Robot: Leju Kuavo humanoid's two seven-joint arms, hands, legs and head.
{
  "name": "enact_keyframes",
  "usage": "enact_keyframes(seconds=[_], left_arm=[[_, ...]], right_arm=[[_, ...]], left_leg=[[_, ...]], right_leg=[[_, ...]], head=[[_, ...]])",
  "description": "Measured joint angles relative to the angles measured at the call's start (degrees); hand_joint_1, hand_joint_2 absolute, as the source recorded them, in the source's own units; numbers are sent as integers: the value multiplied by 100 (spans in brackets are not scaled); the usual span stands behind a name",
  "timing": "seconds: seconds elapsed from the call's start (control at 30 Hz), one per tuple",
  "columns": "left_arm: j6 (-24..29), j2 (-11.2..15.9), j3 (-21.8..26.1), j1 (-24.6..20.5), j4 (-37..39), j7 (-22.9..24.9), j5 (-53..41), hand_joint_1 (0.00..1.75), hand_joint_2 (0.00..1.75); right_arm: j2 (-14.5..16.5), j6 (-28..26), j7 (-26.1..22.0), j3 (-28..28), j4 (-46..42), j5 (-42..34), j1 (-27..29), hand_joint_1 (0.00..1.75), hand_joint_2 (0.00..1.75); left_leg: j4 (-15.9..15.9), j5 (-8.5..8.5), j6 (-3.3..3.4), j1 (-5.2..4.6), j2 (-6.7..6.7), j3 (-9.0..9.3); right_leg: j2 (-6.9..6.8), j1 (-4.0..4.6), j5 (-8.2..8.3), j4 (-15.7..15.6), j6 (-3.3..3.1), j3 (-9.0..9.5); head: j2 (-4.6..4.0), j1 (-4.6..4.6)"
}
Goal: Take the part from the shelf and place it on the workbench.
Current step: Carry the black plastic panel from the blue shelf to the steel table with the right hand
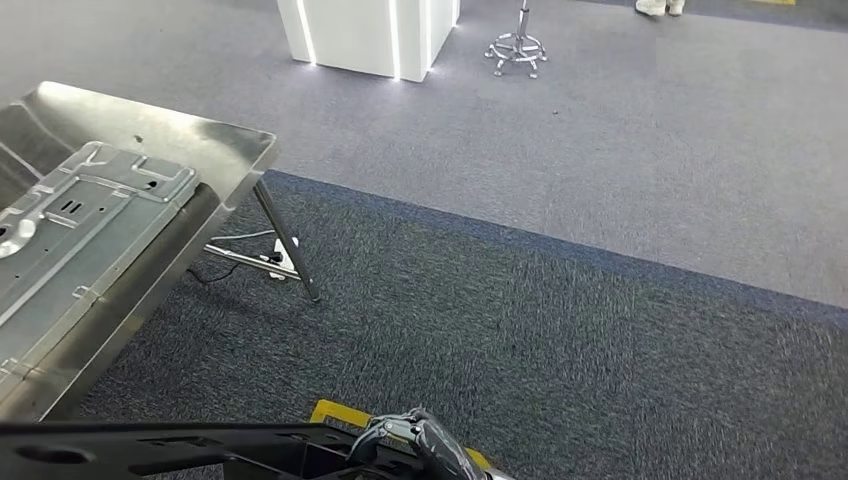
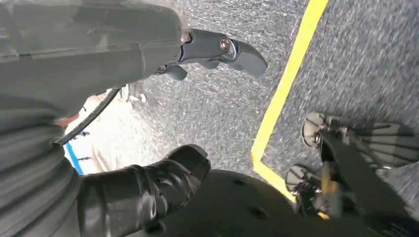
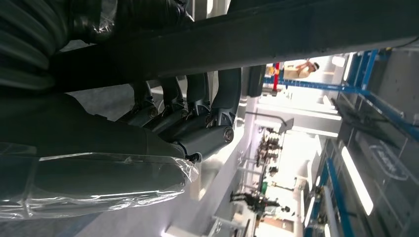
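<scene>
A long black part (image 1: 150, 450) runs along the bottom of the head view, and my right hand (image 1: 420, 440) grips its right end. In the right wrist view the fingers (image 3: 197, 113) curl around the part's dark bar (image 3: 296, 29). My left hand (image 2: 99, 59) hangs over the carpet with its thumb and fingers apart and nothing between them. A rounded black piece with holes (image 2: 237, 207) lies close by the thumb. The silver workbench (image 1: 230, 150) stands at the left, and a stamped silver metal panel (image 1: 80, 230) lies on it.
The workbench's slanted leg (image 1: 287, 245) and a cable with a socket strip stand on the dark carpet. Yellow floor tape (image 2: 284, 89) runs below me. Far ahead are a white lit pedestal (image 1: 365, 35), a chair base (image 1: 517, 50) and a person's shoes (image 1: 660, 6).
</scene>
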Motion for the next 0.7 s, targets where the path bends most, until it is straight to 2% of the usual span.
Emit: enact_keyframes(seconds=[0.03, 0.1, 0.13, 0.17, 0.2, 0.23, 0.27, 0.3, 0.33, 0.37, 0.4, 0.43, 0.47, 0.5, 0.53, 0.6, 0.63, 0.7], left_arm=[[-1, 10, 0, -2, 1, 0, 6, 0, 175], [-1, 31, 0, 8, 2, -1, 20, 0, 175], [-1, 39, 0, 16, 2, -1, 31, 0, 175], [-1, 46, 0, 18, 2, -2, 44, 0, 175], [-2, 51, 0, 13, 2, -3, 61, 0, 175], [-3, 56, 0, 6, 2, -4, 78, 0, 175], [-6, 61, 0, -1, 2, -7, 91, 0, 175], [-9, 66, 0, -7, 2, -11, 102, 0, 175], [-12, 71, 0, -8, 2, -14, 106, 0, 175], [-14, 76, 0, -8, 2, -19, 107, 0, 175], [-16, 81, 0, -8, 2, -22, 107, 0, 175], [-18, 83, 0, -7, 2, -26, 107, 0, 175], [-18, 85, 0, -12, 2, -31, 107, 0, 175], [-18, 86, 0, -17, 2, -34, 107, 0, 175], [-18, 88, 0, -17, 2, -38, 108, 0, 175], [-18, 99, 0, -6, 2, -43, 109, 0, 175], [-18, 107, 0, 3, 2, -44, 109, 0, 175], [-19, 123, 0, 2, 2, -45, 110, 0, 175]], right_arm=[[29, 19, 0, 0, 21, -1, -24, 175, 175], [76, 46, 0, 0, 62, -3, -73, 175, 175], [93, 53, 0, 0, 83, -4, -101, 175, 175], [109, 60, -2, 0, 103, -7, -130, 175, 175], [122, 68, -5, 0, 124, -10, -154, 175, 175], [131, 82, -5, 0, 154, -13, -173, 175, 175], [139, 100, -5, 0, 189, -17, -186, 175, 175], [146, 118, -3, 0, 226, -18, -196, 175, 175], [152, 133, 0, 0, 265, -19, -208, 175, 175], [160, 143, -1, 0, 298, -20, -223, 175, 175], [168, 147, -1, 0, 324, -21, -239, 175, 175], [178, 149, -2, 0, 347, -25, -256, 175, 175], [190, 148, -2, 0, 366, -29, -271, 175, 175], [198, 148, -2, 0, 381, -33, -282, 175, 175], [206, 148, -3, 0, 393, -39, -291, 175, 175], [226, 149, -3, 0, 406, -47, -306, 175, 175], [239, 150, -3, 0, 412, -51, -319, 175, 175], [265, 155, -8, 0, 420, -59, -344, 175, 175]], left_leg=[[-60, -10, 40, -20, 10, 16], [-96, 8, 106, -8, -110, 17], [-133, 22, 137, 6, -170, 39], [-169, 39, 171, 22, -225, 62], [-194, 52, 201, 35, -280, 88], [-201, 54, 219, 28, -337, 90], [-198, 53, 236, 22, -399, 88], [-193, 50, 244, 15, -472, 88], [-184, 44, 247, 10, -550, 92], [-170, 37, 245, 6, -633, 98], [-151, 27, 236, 6, -716, 106], [-131, 14, 224, 10, -791, 107], [-104, 1, 206, 7, -861, 100], [-88, -7, 180, 7, -919, 83], [-82, -8, 152, 12, -970, 63], [-89, 0, 78, 28, -1062, 34], [-55, -21, 47, 30, -1010, 19], [273, -217, -6, 25, -735, -131]], right_leg=[[-47, 13, -10, -10, 30, 14], [-114, 22, -27, -45, 95, 54], [-56, 15, -66, -22, 127, 65], [65, 7, -161, 103, 149, 23], [224, -3, -306, 348, 161, -86], [381, -10, -483, 710, 159, -264], [476, -11, -641, 1112, 154, -479], [520, -10, -713, 1419, 151, -659], [540, -10, -671, 1546, 145, -760], [557, -10, -510, 1438, 135, -752], [605, -11, -266, 1123, 118, -641], [718, -14, -47, 735, 96, -492], [831, -17, 106, 392, 83, -360], [917, -16, 181, 167, 73, -275], [958, -9, 182, 78, 67, -245], [860, 1, 193, 36, 35, -222], [801, -5, 207, 5, 6, -193], [653, -28, 227, -62, -65, -133]], head=[[0, 1], [0, 2], [0, 5], [0, 8], [0, 11], [0, 13], [0, 14], [0, 14], [0, 14], [0, 14], [0, 14], [0, 15], [0, 14], [0, 14], [0, 13], [0, 12], [0, 10], [0, -9]])
